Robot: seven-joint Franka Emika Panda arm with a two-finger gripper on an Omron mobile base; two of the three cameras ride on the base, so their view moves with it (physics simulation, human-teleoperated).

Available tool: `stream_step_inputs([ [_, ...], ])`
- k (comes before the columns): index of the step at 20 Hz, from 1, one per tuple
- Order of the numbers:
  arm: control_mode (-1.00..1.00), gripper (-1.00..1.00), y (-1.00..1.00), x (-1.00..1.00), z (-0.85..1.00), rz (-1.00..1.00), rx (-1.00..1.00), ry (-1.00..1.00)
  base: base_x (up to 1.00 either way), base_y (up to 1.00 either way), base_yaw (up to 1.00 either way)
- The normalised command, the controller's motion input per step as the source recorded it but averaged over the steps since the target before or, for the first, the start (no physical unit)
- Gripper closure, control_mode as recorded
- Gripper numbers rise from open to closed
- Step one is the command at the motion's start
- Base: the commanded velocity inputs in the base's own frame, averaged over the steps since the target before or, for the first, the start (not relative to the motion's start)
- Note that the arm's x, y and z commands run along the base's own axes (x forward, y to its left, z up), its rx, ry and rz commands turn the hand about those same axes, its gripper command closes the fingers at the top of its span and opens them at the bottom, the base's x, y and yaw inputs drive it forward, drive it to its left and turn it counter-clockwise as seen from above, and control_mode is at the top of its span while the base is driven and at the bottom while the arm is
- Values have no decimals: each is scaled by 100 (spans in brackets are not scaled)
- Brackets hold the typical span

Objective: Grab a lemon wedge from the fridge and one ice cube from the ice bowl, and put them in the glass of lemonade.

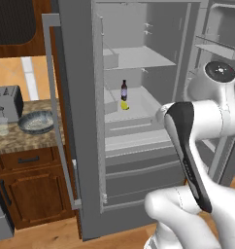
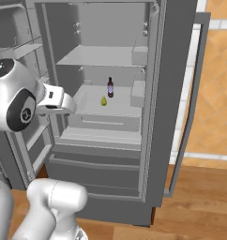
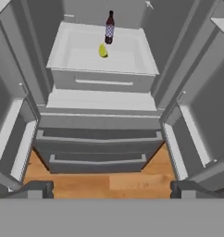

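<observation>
Careful: the bottle crowds your lemon wedge.
Your end effector (image 3: 107, 187) is spread wide and empty, well short of the open fridge (image 1: 139, 121); the lemon wedge (image 3: 103, 51) sits on a shelf just beside a dark bottle (image 3: 109, 28), which a sloppy reach could topple.

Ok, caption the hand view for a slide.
Open tool faces the open fridge; lemon wedge beside a dark bottle on a shelf.
</observation>
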Motion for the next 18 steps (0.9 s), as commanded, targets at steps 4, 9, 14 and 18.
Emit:
stream_step_inputs([
  [4,-100,-100,-1,-3,0,0,0,-1,0,0,0],
  [9,-100,-100,-8,64,0,8,2,0,0,0,0],
  [14,-100,-100,-38,59,0,8,5,-5,0,0,0],
  [18,-100,-100,-7,-41,1,-7,0,-9,0,0,0],
])
